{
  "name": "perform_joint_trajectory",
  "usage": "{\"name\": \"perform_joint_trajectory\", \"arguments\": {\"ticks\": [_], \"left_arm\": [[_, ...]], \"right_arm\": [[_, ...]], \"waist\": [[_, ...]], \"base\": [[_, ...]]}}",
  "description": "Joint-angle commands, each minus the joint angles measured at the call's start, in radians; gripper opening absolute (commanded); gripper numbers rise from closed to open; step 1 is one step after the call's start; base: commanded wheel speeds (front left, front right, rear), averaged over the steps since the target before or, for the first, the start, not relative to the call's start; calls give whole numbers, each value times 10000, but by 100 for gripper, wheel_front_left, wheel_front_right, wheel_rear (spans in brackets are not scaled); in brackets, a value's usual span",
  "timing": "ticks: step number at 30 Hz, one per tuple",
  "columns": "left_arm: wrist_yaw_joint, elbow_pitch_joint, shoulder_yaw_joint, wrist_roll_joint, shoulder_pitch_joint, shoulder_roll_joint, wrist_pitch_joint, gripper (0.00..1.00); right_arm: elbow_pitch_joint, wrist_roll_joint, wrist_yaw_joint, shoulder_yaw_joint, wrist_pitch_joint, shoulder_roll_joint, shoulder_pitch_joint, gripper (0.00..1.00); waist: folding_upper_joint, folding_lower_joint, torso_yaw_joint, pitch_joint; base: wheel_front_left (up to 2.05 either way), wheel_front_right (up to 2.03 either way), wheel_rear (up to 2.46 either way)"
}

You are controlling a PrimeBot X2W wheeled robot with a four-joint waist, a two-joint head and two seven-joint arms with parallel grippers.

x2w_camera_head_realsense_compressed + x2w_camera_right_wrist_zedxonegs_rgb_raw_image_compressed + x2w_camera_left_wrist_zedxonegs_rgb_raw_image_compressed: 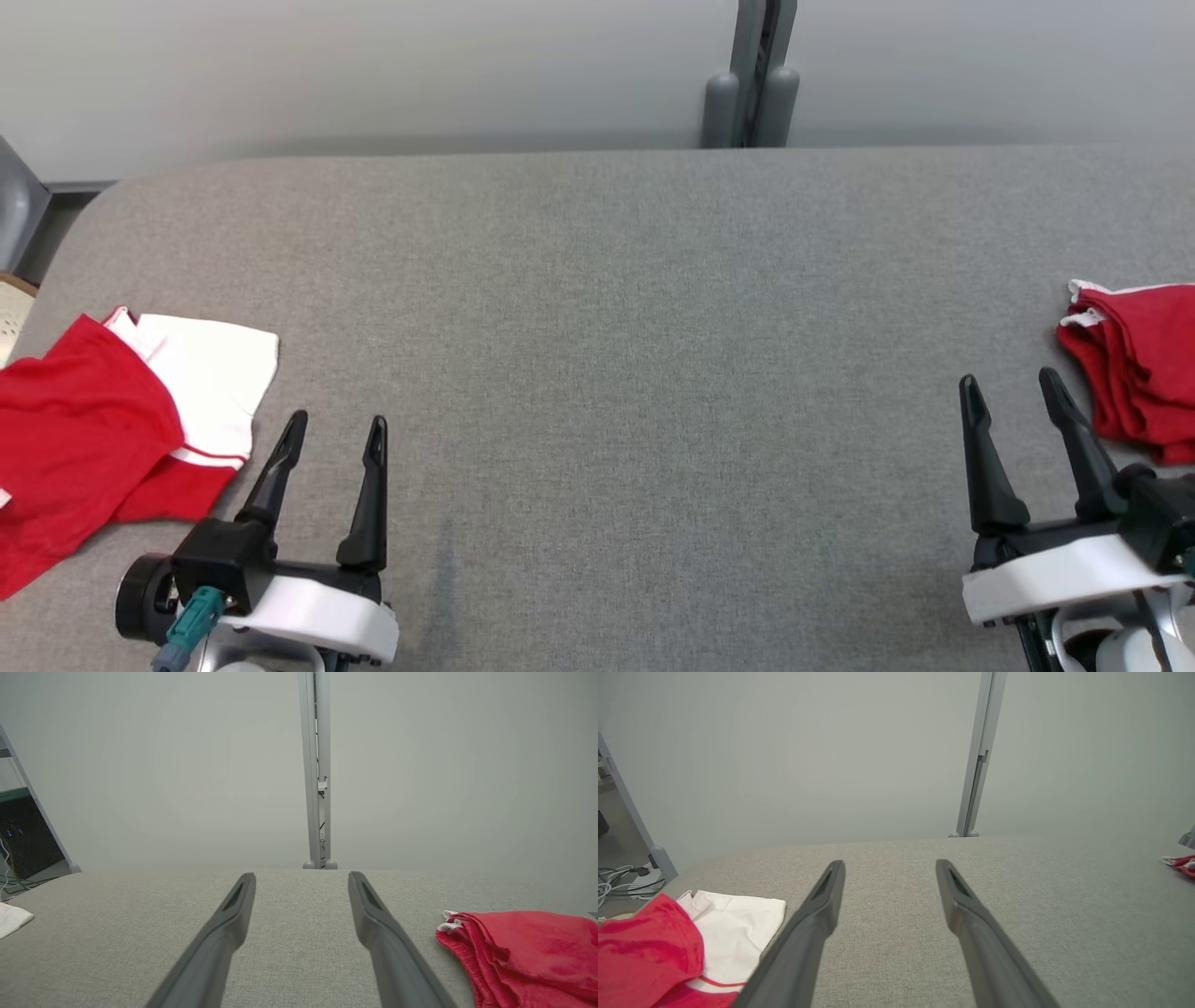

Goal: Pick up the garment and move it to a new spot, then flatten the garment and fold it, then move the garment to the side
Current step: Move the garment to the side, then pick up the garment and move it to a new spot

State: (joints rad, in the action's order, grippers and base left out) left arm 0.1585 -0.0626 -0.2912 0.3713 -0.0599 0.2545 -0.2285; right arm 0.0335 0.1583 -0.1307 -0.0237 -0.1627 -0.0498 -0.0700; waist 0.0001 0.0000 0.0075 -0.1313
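A red and white garment (121,429) lies loosely spread at the table's left edge, its white part (733,933) toward the middle. A second red garment (1139,378) sits folded in a stack at the right edge; in the right wrist view this folded red stack (528,952) shows a white trim. My left gripper (338,434) is open just right of the left garment, nothing between its fingers (817,914). My right gripper (1010,385) is open just left of the folded stack, also empty, its fingers (378,924) pointing toward the wall.
The grey fabric-covered table (616,355) stretches wide between the two garments. A pale wall and a grey upright post (752,75) stand behind the far edge. Cables (616,882) lie on the floor beyond the left corner.
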Motion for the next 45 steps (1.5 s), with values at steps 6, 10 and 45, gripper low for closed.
{"name": "perform_joint_trajectory", "arguments": {"ticks": [6, 10, 45], "left_arm": [[-3, -258, -41, 131, 475, 66, -3, 100], [48, -294, -70, 210, 687, 68, 51, 100], [243, -122, -205, 347, 312, 163, 174, 100]], "right_arm": [[-183, -48, -1, -129, 314, -30, 766, 100], [-328, -25, -1, -174, 495, -29, 1102, 100], [-979, -75, -1, -324, 768, -27, 1685, 100]], "waist": [[-1, 0, -39, 722], [-1, 0, -82, 1013], [-1, 0, 1260, 1085]], "base": [[0, 0, 0], [0, 0, 0], [0, 0, 0]]}}
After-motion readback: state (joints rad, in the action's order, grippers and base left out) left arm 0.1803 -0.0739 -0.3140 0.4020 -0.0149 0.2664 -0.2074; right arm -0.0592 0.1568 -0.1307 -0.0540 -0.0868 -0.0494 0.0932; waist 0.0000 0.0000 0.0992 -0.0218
